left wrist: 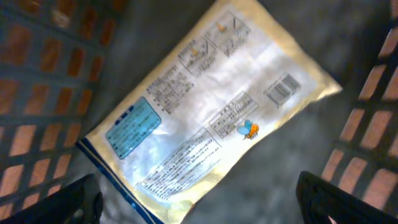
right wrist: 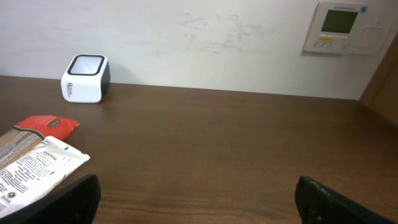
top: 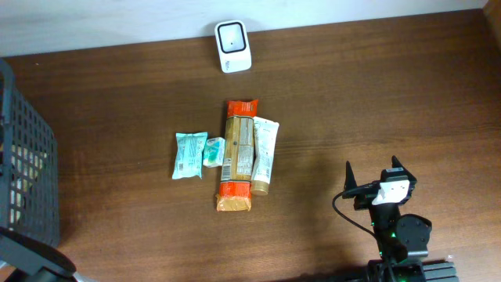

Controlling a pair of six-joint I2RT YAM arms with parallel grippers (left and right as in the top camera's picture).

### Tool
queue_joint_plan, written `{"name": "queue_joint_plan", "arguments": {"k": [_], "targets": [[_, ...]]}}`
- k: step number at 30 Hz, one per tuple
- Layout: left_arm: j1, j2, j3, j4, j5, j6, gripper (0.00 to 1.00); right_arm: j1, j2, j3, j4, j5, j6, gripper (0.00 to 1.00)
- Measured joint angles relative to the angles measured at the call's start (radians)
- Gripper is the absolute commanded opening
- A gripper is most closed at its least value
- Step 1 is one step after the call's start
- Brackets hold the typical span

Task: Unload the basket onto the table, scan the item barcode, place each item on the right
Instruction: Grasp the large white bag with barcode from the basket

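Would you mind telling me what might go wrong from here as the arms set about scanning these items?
The pouch lies flat on the floor of the mesh basket under the open left gripper, so a pinch may slip off it or snag the mesh. Elsewhere, the tube appears to sit right against the orange packet; the open right gripper might drag both when taking one.

Wall thermostat (right wrist: 341, 26) above wooden table (right wrist: 217, 143)
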Motion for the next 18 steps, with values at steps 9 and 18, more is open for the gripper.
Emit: {"name": "queue_joint_plan", "arguments": {"k": [9, 18], "targets": [[0.0, 0.165, -0.042, 0.109, 0.0, 0.153, 0.96, 0.0, 0.0, 0.0, 0.0, 0.0, 0.001, 0.99], [0.0, 0.21, -0.047, 0.113, -0.001, 0.193, 0.59, 0.0, 0.0, 0.0, 0.0, 0.0, 0.001, 0.99]]}}
